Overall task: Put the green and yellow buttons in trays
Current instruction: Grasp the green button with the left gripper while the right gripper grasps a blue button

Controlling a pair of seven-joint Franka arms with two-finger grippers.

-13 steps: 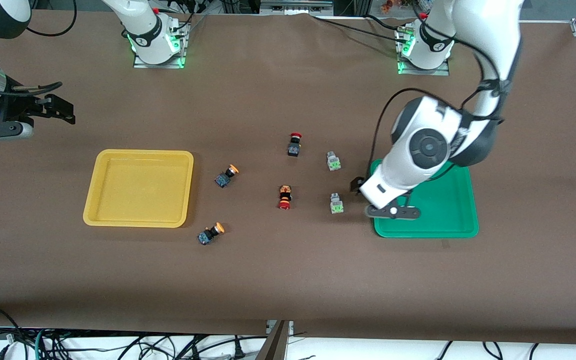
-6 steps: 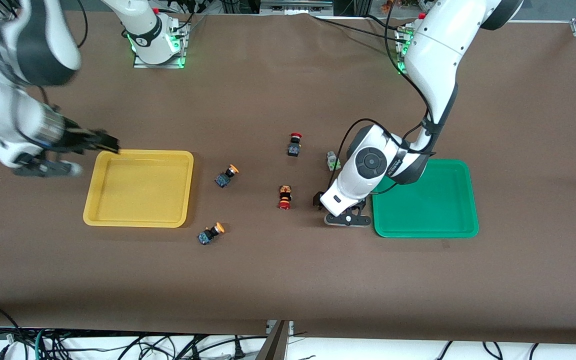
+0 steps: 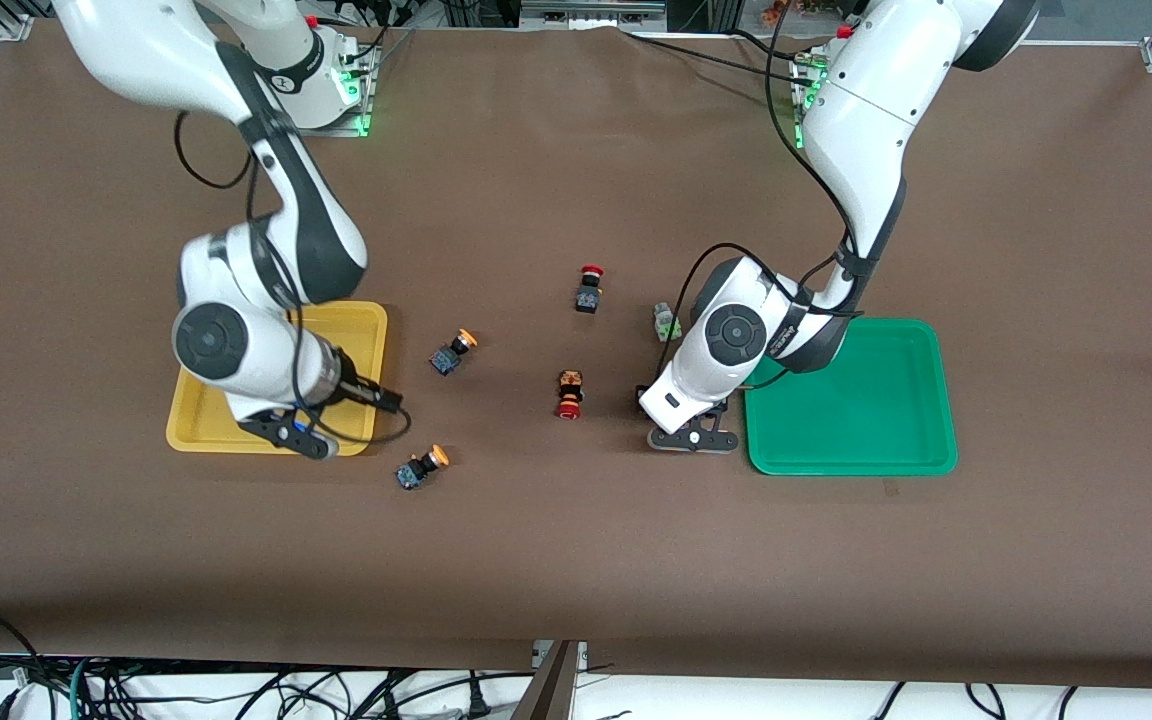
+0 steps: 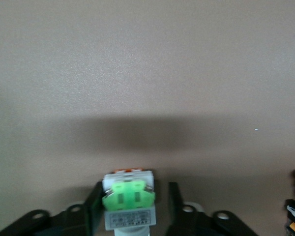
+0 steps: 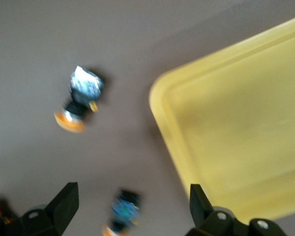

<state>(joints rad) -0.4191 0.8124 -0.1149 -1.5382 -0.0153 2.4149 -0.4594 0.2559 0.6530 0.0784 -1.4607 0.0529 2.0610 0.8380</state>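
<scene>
The left gripper [image 4: 129, 209] is straddling a green button [image 4: 129, 205] with spread jaws, on the table beside the green tray [image 3: 886, 440]. The right gripper [image 5: 130, 209] is hanging wide open over the yellow tray's [image 3: 201, 425] corner, near two yellow buttons [image 3: 422, 467] [image 3: 453, 352].

The 2 trays [image 3: 198, 425] [image 3: 876, 400] sit at the table's [image 3: 576, 560] ends, 1 toward each arm. Between them lie 6 buttons: 2 [image 3: 452, 352] [image 3: 421, 467] near the right arm's tray, 2 [image 3: 589, 289] [image 3: 569, 393] mid-table, 1 [image 3: 665, 321] beside the left arm's tray, and 1 [image 4: 129, 205] between the left gripper's [image 4: 132, 209] fingers [image 4: 94, 206]. The right gripper [image 5: 130, 204] hangs over the corner of the right arm's tray.
</scene>
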